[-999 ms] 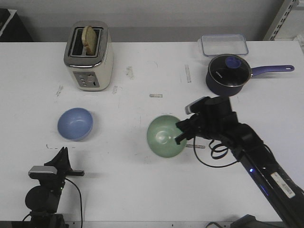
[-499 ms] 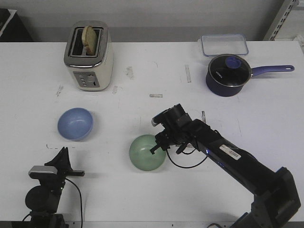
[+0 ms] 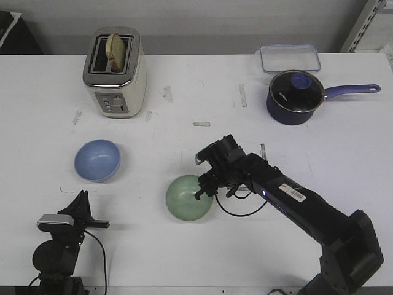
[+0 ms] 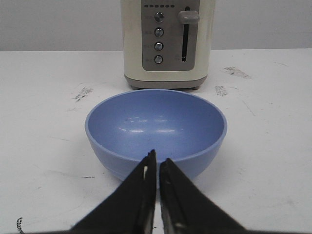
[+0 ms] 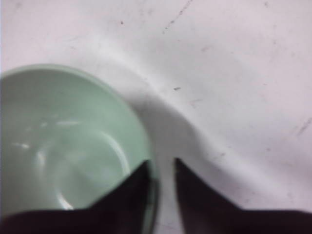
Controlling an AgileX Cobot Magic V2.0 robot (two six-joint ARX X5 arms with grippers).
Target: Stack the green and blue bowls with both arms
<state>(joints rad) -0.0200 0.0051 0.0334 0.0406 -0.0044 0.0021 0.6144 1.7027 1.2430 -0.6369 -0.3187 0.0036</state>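
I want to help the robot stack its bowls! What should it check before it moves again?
1. Right gripper has the green bowl: not ok, its open jaws only straddle the rim, one inside and one outside.
2. Grip is tight: not ok, a gap shows between the jaws.
3. Blue bowl is upright and has nothing in it: ok.
4. Left gripper is holding the blue bowl: not ok, its jaws are shut just short of it.
5. Path between the bowls is free: ok, the toaster and saucepan stand farther back.
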